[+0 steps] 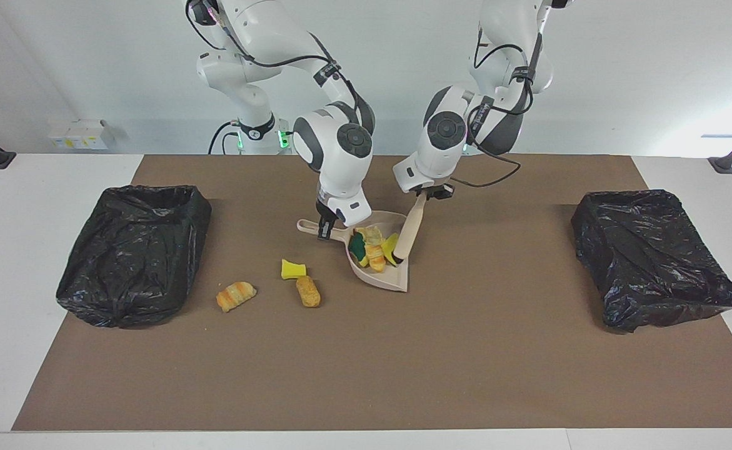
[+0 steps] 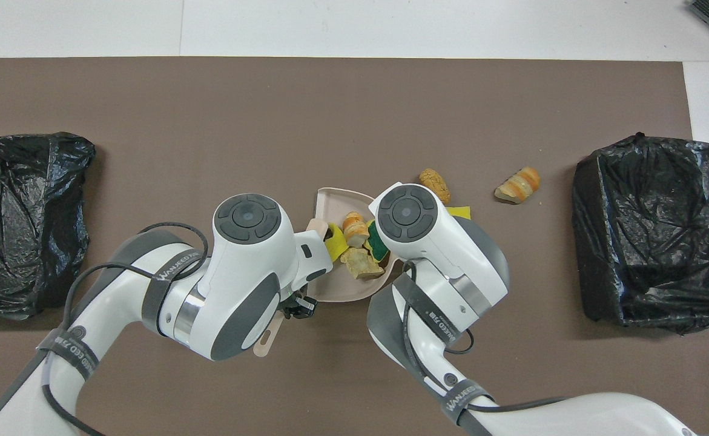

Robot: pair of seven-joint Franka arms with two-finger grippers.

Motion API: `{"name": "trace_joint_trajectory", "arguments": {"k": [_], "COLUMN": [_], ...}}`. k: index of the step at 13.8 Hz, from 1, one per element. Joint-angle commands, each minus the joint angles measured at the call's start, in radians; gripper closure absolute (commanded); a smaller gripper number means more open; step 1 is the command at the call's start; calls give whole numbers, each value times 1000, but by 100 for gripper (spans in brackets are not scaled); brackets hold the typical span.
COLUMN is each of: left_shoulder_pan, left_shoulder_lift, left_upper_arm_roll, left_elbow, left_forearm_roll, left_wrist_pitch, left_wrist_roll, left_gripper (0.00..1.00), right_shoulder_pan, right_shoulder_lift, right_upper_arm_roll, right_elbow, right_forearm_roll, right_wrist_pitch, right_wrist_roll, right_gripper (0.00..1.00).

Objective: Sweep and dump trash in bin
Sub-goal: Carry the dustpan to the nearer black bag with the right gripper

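Note:
The beige dustpan point(image 1: 386, 277) point(image 2: 332, 201) lies mid-mat, and my right gripper point(image 1: 324, 228) is shut on its handle. Inside it sit four pieces of trash: a green-backed sponge point(image 1: 359, 248), a bread lump point(image 1: 376, 256), a striped bread piece and a yellow sponge point(image 1: 391, 245) point(image 2: 334, 241). My left gripper point(image 1: 426, 194) is shut on the beige brush point(image 1: 409, 230), whose bristle end stands in the pan against the yellow sponge. Three more pieces lie on the mat toward the right arm's end: a yellow sponge point(image 1: 293, 269) point(image 2: 461, 212), a tan lump point(image 1: 307, 291) point(image 2: 435, 183) and a striped bread piece point(image 1: 235, 295) point(image 2: 517, 184).
A bin lined with a black bag point(image 1: 134, 250) point(image 2: 651, 230) stands at the right arm's end of the brown mat. A second one point(image 1: 650, 256) point(image 2: 21, 218) stands at the left arm's end. In the overhead view both wrists cover the grippers.

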Motion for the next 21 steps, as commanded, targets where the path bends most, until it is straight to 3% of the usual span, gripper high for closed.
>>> {"name": "trace_joint_trajectory", "arguments": {"k": [1,8,15,21], "left_shoulder_pan": [-4,38,-44,-211], "left_shoulder_lift": [-29,-77,-184,-140], "left_upper_arm_roll": [8,21,10,10], "left_elbow": [7,65,-116,-225], "left_forearm_roll": [-8,0,8,8], "left_wrist_pitch": [21,18,164,375], "left_wrist_roll": [-188,-342,-481,-579], "left_gripper": [100,100,100,100], "right_shoulder_pan": [-41,-101,-288,-498], "right_shoulder_lift": [-1,-29,-72,-73], "right_upper_arm_roll": [8,8,4,-4], "right_elbow": [6,73,147,202], "right_forearm_roll": [13,14,11,-9], "right_wrist_pitch": [18,-55,-124,-143], "right_wrist_roll": [-75,-216,-428,-733], "right_gripper": [100,100,100,100]}}
